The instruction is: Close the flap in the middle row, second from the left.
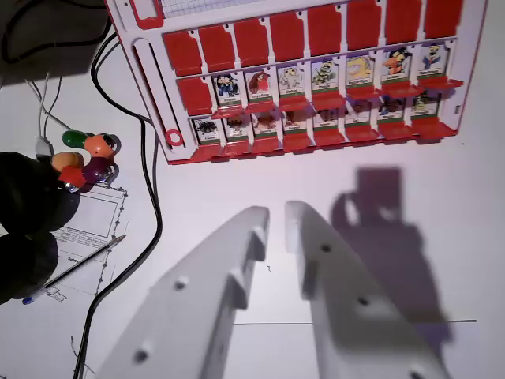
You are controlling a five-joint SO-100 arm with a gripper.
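Wrist view of the white counter (237, 189). The white tool (276, 215) occupied the lower centre of the frame, its two fingers slightly apart with a narrow gap between the tips and nothing held; it hung clear of the board and cast a dark shadow (387, 237) to the wrist view's right.

The red game board (300, 71) lay across the top of the frame, tilted, with three rows of flaps. The far row lay closed, showing plain red backs. In the middle row the leftmost flap (193, 95) lay flat and red, while the second flap from the left (228, 89) stood up, showing a cartoon picture card, as did the others to its right. The near row also showed picture cards.

At the wrist view's left lay a black cable (150, 174), a cluster of coloured beads (88, 158), a dark rounded object (28, 213) and a printed sheet (91, 229) with a pen (75, 268) resting on it.
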